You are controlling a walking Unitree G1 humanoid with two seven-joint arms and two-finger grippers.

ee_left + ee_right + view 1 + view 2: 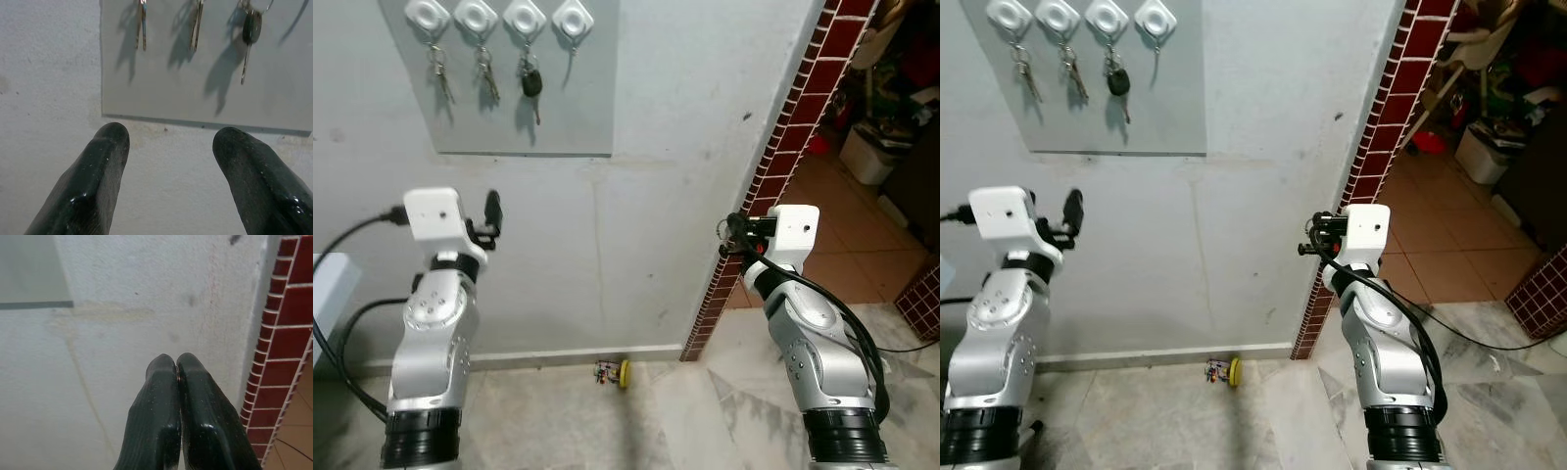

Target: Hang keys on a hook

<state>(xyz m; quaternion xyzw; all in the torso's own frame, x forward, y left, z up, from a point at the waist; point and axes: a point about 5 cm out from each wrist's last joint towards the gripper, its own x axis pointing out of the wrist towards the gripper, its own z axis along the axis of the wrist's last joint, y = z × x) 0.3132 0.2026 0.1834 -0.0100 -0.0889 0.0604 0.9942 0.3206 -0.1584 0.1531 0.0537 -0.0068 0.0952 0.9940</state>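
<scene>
Left gripper [168, 142] raised in front of the wall, fingers [95, 181] spread apart with nothing between them, aimed just below the lower edge of the grey board [578, 108]. Right gripper [176, 363] raised near the red brick corner [783, 147], fingers pressed together tip to tip, a small key ring held between them. Above the left gripper, along the top edge of the board, four white hooks [526, 17] in a row. Key bunches [439, 70] hanging on the first two from the left, a black car key [530, 83] on the third, something thin under the fourth, too small to tell. Low by the wall base, on the floor between both arms and well apart from the grippers, a small bunch with a yellow tag [615, 373].
</scene>
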